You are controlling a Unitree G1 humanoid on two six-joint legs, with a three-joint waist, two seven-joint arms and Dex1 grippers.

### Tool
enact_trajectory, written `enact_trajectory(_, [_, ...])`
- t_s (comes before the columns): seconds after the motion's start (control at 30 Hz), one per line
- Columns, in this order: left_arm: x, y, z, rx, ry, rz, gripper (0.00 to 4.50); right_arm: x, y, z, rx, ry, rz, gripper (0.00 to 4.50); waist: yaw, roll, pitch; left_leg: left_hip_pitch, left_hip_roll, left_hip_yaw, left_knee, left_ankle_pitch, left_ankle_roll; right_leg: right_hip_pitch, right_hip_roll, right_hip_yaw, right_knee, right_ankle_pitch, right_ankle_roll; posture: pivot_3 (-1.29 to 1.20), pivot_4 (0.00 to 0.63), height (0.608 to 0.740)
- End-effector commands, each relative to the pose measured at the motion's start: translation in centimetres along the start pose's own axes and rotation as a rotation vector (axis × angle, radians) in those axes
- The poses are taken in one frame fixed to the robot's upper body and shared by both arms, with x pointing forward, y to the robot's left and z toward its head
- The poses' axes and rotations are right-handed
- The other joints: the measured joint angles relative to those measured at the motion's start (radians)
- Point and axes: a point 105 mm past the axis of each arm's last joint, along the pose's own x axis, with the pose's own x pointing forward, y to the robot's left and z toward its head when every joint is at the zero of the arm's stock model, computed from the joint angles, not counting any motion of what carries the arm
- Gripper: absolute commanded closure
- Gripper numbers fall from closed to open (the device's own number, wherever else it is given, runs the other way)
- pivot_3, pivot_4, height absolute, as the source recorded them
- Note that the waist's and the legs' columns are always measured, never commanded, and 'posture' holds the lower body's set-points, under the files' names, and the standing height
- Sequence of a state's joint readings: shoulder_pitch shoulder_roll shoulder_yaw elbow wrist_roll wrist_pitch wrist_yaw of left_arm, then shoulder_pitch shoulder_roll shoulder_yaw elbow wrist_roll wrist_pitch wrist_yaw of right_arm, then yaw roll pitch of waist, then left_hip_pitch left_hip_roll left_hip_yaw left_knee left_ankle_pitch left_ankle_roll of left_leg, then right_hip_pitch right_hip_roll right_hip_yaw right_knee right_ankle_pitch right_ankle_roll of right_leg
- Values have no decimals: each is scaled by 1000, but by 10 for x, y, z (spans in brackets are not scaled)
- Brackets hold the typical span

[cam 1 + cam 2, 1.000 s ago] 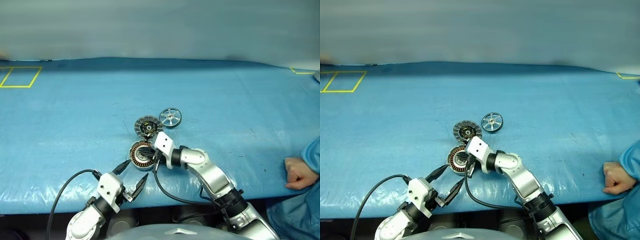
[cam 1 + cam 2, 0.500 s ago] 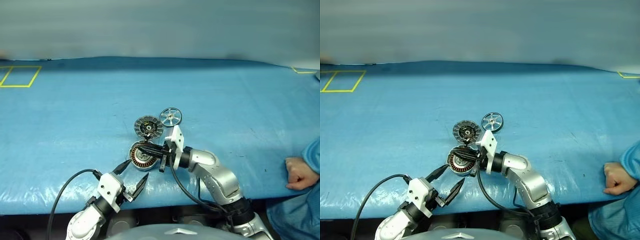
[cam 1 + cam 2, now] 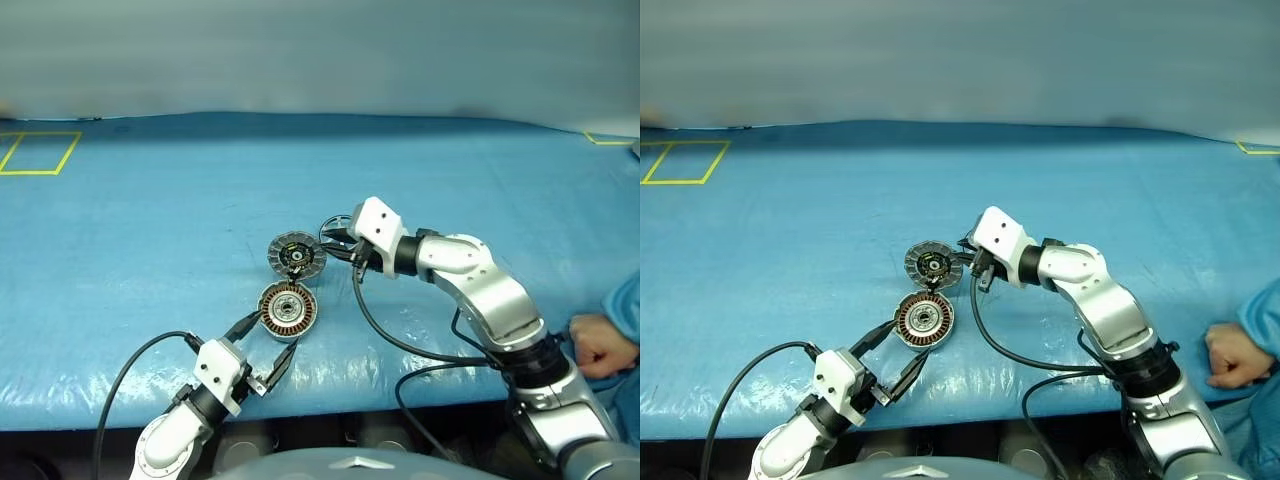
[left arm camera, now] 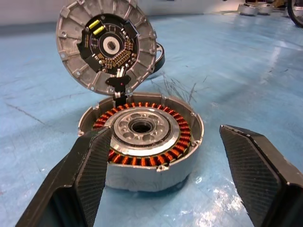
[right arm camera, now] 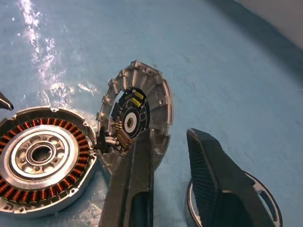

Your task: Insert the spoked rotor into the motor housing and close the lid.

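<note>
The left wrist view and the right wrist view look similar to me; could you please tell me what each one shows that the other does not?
Left wrist view: the left claw, its fingers spread wide on either side of the motor housing.

Right wrist view: the right claw, its fingers apart with nothing between them, over the spoked rotor lying flat on the blue sheet.

Shared: the housing with its copper windings facing up, and the lid standing up at the housing's edge, dark centre visible.
</note>
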State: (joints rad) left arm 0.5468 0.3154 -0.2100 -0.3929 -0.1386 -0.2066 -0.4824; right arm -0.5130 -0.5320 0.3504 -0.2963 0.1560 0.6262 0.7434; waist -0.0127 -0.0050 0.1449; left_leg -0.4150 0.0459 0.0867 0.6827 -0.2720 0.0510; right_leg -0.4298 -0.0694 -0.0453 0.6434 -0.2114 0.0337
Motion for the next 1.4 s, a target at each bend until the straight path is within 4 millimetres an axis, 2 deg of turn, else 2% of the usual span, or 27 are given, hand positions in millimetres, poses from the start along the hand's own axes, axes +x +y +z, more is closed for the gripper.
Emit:
enact_trajectory(0.03, [3,-4,5,-8,-38,-13,604,4,-24,-2,-67,93,-62,2203,0,0,0,0,0,0,0,0,0,0,0,0,0,0,0,0,150,740])
enact_trajectory(0.17, [5,-6,6,6,-49,-14,604,8,-43,-6,-85,157,-49,919,1,0,0,0,0,0,1,0,0,-1,0,0,0,0,0,0,150,740])
enact_trajectory(0.33, [5,-12,11,-36,-88,-15,604,11,-61,-1,-91,167,-66,919,1,0,0,-2,0,1,0,0,1,0,0,0,0,1,1,0,150,740])
enact_trajectory(0.47, [2,-20,20,-41,-117,-31,604,9,-58,-1,-107,188,-13,919,0,0,0,-2,0,1,0,-1,1,0,0,1,0,1,1,0,150,740])
enact_trajectory(0.6, [1,-24,18,-38,-105,-38,604,7,-61,4,-77,166,-11,919,0,1,1,-2,0,1,1,-1,1,0,0,0,0,0,1,0,150,740])
enact_trajectory(0.77, [1,-24,17,-45,-100,-40,604,2,-63,6,-127,177,-16,919,0,1,1,-1,0,1,0,-1,1,0,0,1,0,1,1,0,150,740])
enact_trajectory(0.93, [1,-23,18,-39,-101,-48,604,4,-57,-3,-116,204,3,919,0,1,1,-1,0,1,1,-1,1,0,0,1,0,1,1,0,150,740])
enact_trajectory(1.4, [1,-23,18,-37,-95,-67,604,-7,-29,1,-21,125,65,919,-1,1,1,-1,0,1,1,-1,1,0,0,1,0,1,1,0,150,740])
